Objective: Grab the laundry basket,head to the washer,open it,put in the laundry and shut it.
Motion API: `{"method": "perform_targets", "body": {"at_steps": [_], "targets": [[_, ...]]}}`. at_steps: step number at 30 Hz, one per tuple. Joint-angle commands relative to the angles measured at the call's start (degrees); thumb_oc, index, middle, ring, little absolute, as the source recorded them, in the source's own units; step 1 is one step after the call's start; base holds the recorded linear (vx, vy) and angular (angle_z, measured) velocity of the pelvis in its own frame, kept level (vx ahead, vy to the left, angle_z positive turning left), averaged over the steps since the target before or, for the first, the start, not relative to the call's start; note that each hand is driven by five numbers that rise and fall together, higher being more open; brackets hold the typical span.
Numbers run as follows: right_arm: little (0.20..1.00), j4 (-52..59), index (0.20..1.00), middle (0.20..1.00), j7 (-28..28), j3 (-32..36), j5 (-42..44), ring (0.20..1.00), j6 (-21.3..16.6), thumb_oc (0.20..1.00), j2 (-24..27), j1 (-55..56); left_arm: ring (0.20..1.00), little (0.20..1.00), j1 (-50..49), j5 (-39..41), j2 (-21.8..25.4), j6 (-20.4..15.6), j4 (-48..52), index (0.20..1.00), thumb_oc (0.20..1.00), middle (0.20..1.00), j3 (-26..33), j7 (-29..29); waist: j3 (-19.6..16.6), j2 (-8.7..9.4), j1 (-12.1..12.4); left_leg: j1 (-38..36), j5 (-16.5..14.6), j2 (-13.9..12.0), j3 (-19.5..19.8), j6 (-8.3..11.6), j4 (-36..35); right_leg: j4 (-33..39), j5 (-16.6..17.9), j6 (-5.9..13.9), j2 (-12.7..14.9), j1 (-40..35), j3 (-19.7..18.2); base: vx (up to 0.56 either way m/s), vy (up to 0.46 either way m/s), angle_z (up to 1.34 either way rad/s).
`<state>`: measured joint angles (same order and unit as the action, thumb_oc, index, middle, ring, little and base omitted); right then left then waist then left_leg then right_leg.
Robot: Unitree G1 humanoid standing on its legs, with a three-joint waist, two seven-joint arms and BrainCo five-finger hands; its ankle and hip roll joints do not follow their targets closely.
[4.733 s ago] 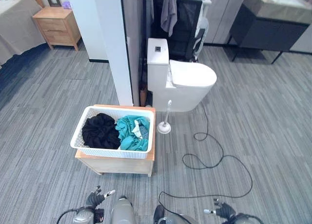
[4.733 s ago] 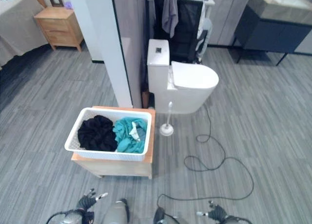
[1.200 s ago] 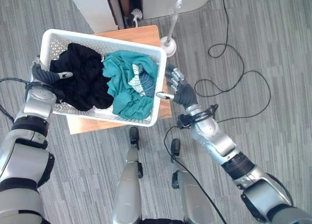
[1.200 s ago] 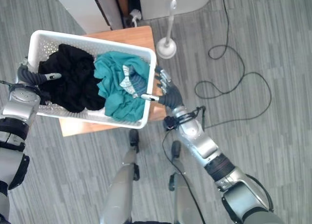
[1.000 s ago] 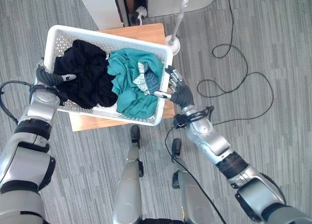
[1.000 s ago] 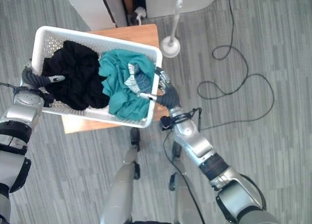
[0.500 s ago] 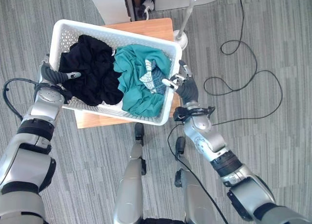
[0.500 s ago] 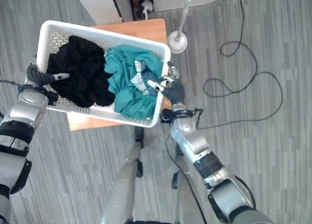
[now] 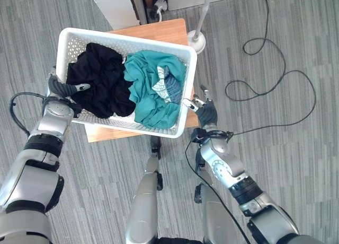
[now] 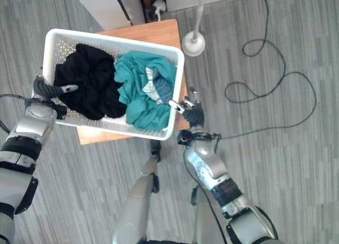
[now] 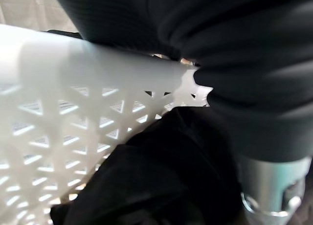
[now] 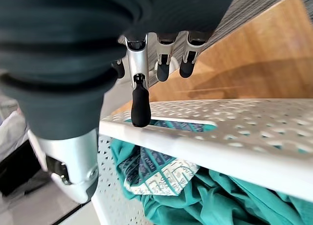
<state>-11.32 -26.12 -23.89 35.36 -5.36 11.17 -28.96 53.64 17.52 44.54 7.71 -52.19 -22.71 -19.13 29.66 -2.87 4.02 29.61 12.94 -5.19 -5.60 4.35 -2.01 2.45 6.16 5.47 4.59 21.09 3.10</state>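
The white laundry basket (image 9: 188, 90), holding black clothes (image 9: 100, 79) and teal clothes (image 9: 151, 90), sits on a low wooden stand (image 9: 159, 29). The left hand (image 9: 61, 87) hooks over its left rim, fingers spread. The right hand (image 9: 204, 110) is at the right rim, fingers spread.

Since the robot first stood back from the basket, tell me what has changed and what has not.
The robot has stepped up and both hands have come to the laundry basket: the left hand hooks over its left rim, and the right hand is at the right rim, fingers spread. The black clothes and teal clothes lie as before, and the basket still rests on the wooden stand.
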Motion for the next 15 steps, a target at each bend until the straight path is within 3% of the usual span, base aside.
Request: {"method": "perform_targets", "body": {"at_steps": [1, 11, 15], "targets": [[1.000, 5.69, 1.000, 1.000, 0.26, 2.35, 1.22, 1.000, -3.04, 1.000, -1.28, 0.95, 1.000, 1.000, -3.29, 0.93, -7.78, -0.42, 0.21, 1.000, 1.000, 1.000, -2.18, 2.42, 0.08, -0.15, -2.42, 3.45, -10.24, -1.11, 0.16, -0.10, 10.54, -7.74, -2.24, 2.80, 6.65, 4.02, 2.12, 0.00, 0.000, 0.00], [1.000, -0.96, 1.000, 1.000, 2.12, 0.30, 2.23, 1.000, -0.35, 1.000, 0.03, -3.18, 1.000, 1.000, -3.35, 0.97, -7.82, -0.71, 0.93, 1.000, 1.000, 1.000, -1.65, 2.54, -0.29, -0.11, -1.92, 4.22, -10.61, -0.83, 0.44, 0.01, 11.19, -8.02, -2.13, 2.69, 6.87, 4.67, 2.19, 0.00, 0.013, -0.03], [1.000, -4.67, 1.000, 1.000, 3.49, 0.60, -0.09, 1.000, 2.93, 1.000, 2.87, -6.96, 1.000, 1.000, -0.89, -0.43, -5.81, -0.65, 0.26, 1.000, 1.000, 1.000, -1.72, 2.54, -1.10, 0.73, -1.77, 4.84, -10.92, -0.93, 1.00, 0.07, 11.64, -8.12, -2.27, 2.70, 6.79, 4.68, 2.56, 0.01, 0.002, 0.03]]}}
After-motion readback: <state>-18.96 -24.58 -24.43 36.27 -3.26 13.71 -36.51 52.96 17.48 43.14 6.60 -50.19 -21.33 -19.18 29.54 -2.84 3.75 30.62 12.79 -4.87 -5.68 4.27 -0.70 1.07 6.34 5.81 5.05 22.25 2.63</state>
